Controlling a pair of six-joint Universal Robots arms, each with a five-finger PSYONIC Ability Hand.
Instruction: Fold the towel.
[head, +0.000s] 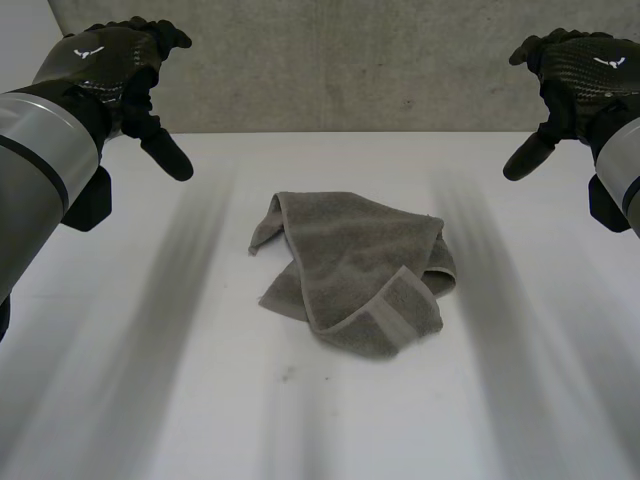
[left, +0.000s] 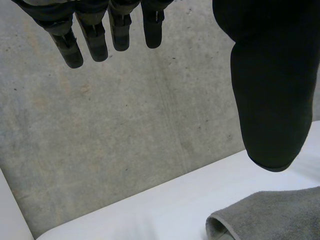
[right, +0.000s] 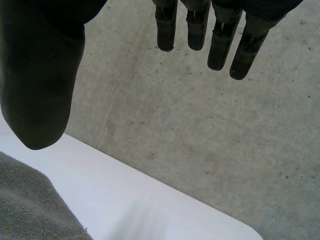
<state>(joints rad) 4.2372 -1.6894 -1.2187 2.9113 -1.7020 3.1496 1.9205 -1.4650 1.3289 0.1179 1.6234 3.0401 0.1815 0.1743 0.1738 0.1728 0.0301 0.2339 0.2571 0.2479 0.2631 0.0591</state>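
Towel of crumpled grey terry cloth (head: 350, 265) is lying on the middle of the white tabletop (head: 150, 400), its long axis running far left to near right, banded hem pointing near right. Higher than it, the black left robot hand (head: 110, 70) and black right robot hand (head: 575, 75) are hovering wide apart, fingers loose and empty, likely flanking it to reach its ends.

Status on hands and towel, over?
Left hand open, raised, off the towel. Right hand open, raised, off it too. Towel crumpled mid-table. Nothing between hands and towel.
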